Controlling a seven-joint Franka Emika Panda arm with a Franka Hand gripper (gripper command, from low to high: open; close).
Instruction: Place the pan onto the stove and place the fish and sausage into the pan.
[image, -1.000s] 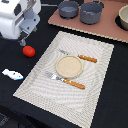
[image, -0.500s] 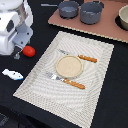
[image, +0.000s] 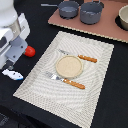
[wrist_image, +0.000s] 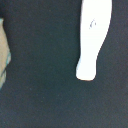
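Currently we see fish (image: 12, 75) lying on bench (image: 112, 90) beside placemat (image: 70, 95) | sausage (image: 30, 51) close by | pan (image: 68, 8) on stove (image: 107, 27) | tool's spread: wide open.

black table (image: 112, 85) | stove (image: 107, 27) | placemat (image: 50, 97) | fish (image: 12, 74) | sausage (image: 30, 51)
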